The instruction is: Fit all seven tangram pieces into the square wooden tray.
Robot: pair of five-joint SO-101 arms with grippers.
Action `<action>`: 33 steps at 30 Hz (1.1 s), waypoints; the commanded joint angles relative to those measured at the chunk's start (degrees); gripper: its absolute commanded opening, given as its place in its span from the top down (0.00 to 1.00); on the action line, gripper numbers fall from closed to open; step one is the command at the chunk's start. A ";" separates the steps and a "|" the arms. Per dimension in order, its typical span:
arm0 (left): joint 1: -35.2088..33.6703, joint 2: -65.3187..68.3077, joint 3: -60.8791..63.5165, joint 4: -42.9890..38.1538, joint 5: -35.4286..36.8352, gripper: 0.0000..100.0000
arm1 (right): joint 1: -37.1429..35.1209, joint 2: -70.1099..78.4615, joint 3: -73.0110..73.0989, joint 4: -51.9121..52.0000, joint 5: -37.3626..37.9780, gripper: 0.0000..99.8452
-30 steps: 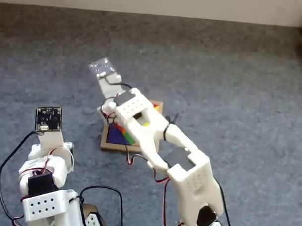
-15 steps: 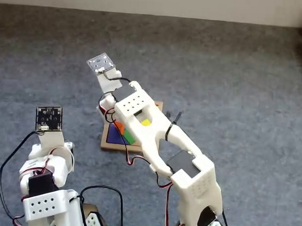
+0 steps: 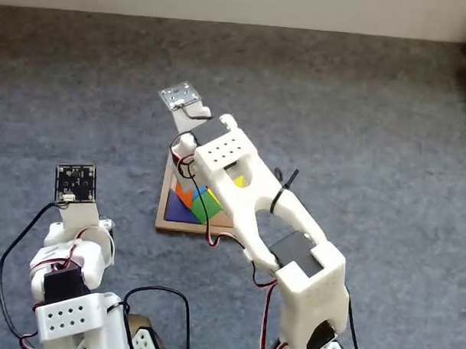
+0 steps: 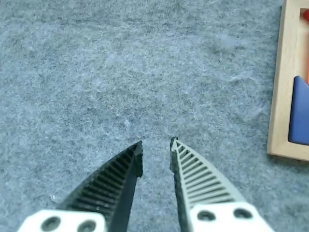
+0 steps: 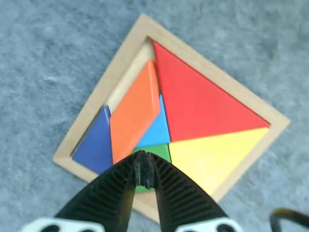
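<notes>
The square wooden tray (image 5: 104,87) holds a red triangle (image 5: 198,101), a yellow triangle (image 5: 212,154), a dark blue piece (image 5: 94,145), a light blue piece (image 5: 157,133) and a green piece (image 5: 161,152). An orange parallelogram (image 5: 135,113) lies askew across the blue pieces, with a strip of bare wood beside it. My right gripper (image 5: 145,166) hangs shut above the green piece, with nothing seen between its fingers. From above, the right arm (image 3: 233,174) spans the tray (image 3: 177,226). My left gripper (image 4: 156,150) is open over bare carpet, beside a tray corner (image 4: 282,96).
Grey carpet surrounds the tray on all sides. The left arm (image 3: 69,253) sits folded at the near left, apart from the tray. The right arm's cables (image 3: 208,219) hang over the tray's near edge.
The right arm has swung to the right across the tray, so its wrist now points farther right. The orange and green pieces now show more. The left arm has kept still.
</notes>
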 commanded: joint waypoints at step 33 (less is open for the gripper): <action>-3.12 -0.66 -0.66 -0.97 -0.62 0.88 | -2.07 -8.75 23.34 -31.96 -0.09 0.99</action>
